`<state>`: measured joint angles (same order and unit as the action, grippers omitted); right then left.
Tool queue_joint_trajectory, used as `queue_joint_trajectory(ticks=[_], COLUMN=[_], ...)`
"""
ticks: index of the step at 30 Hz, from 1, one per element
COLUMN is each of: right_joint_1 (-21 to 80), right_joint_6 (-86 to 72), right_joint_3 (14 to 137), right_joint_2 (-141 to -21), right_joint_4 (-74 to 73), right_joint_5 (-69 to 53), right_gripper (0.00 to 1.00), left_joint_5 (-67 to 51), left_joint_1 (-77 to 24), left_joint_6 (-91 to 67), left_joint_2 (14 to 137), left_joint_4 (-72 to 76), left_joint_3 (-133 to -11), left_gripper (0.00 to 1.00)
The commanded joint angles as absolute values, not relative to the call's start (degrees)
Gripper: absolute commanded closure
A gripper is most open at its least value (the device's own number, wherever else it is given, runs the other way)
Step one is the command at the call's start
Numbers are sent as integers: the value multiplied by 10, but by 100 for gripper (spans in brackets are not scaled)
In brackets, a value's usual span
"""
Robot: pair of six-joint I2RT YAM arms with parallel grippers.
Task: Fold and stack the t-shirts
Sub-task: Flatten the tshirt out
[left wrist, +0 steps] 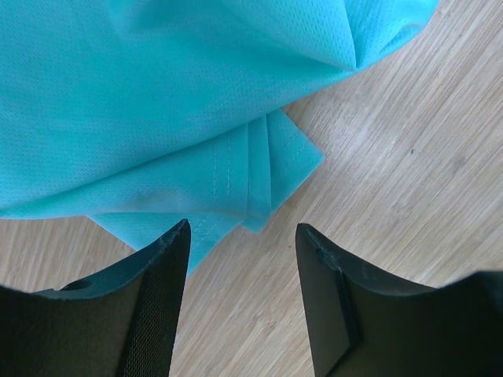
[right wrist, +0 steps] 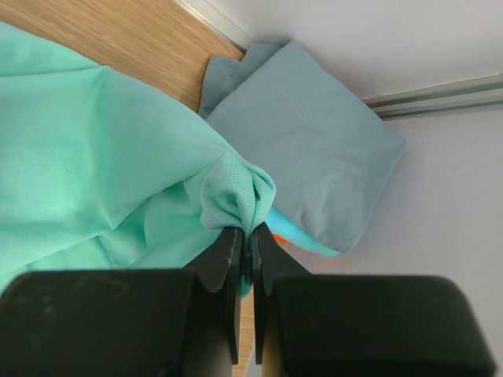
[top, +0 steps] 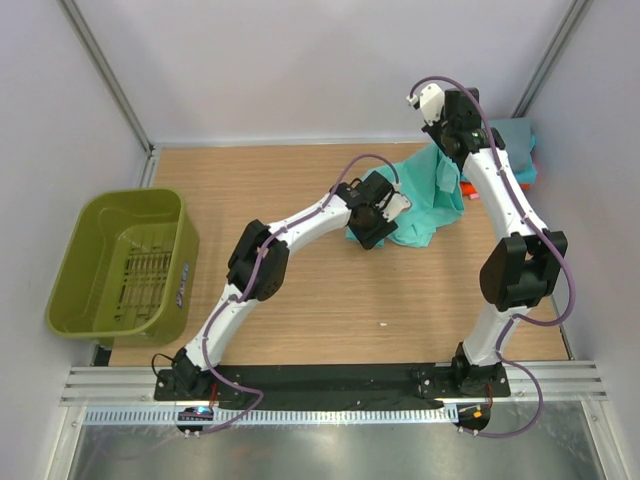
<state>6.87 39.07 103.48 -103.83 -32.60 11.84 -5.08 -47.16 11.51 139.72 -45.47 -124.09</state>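
Pale wood table (top: pixel 320 300) fills the overhead view, with an olive-green plastic basket (top: pixel 120 262) at its left edge. 1 mint-green t-shirt (top: pixel 432 195) is lifted at the far right, its lower part trailing on the wood. Behind it, in the far right corner, a folded slate-grey t-shirt (right wrist: pixel 314 149) lies on what seems to be a cyan t-shirt (right wrist: pixel 305 239). The right gripper (right wrist: pixel 245 236) is clamped on a bunched fold of the mint-green t-shirt. The left gripper (left wrist: pixel 242 236) hangs with its 2 jaws apart, empty, just above a stitched hem corner.
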Motion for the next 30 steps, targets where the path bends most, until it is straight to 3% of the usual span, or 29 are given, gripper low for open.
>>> queue_joint_trajectory(ticks=[1, 5, 9, 18, 19, 20, 22, 30], right_joint_1=[64, 65, 64, 64, 65, 64, 64, 65], right_joint_6=[382, 378, 380, 381, 381, 381, 380, 367], right_joint_3=[1034, 1035, 1039, 1034, 1033, 1033, 1034, 1081], right_joint_2=[-1013, -1019, -1021, -1020, -1020, -1020, -1018, -995], right_joint_4=[-302, -301, -301, -300, -299, -297, -297, -335], right_joint_5=[117, 118, 120, 127, 127, 129, 130, 123], right_gripper=[99, 99, 99, 99, 99, 99, 99, 99], left_joint_5=[-64, -66, -73, -80, -80, -81, -77, -73], left_joint_1=[-468, -461, -457, -453, -452, -451, -449, -403], left_joint_6=[102, 102, 104, 101, 101, 102, 101, 115], left_joint_2=[1396, 1399, 1417, 1433, 1431, 1430, 1422, 1261], left_joint_4=[-434, -430, -427, -425, -425, -428, -435, -473], left_joint_3=[-1274, -1279, -1286, -1284, -1284, -1284, -1289, -1251], left_gripper=[43, 44, 58, 61, 64, 78, 95, 99])
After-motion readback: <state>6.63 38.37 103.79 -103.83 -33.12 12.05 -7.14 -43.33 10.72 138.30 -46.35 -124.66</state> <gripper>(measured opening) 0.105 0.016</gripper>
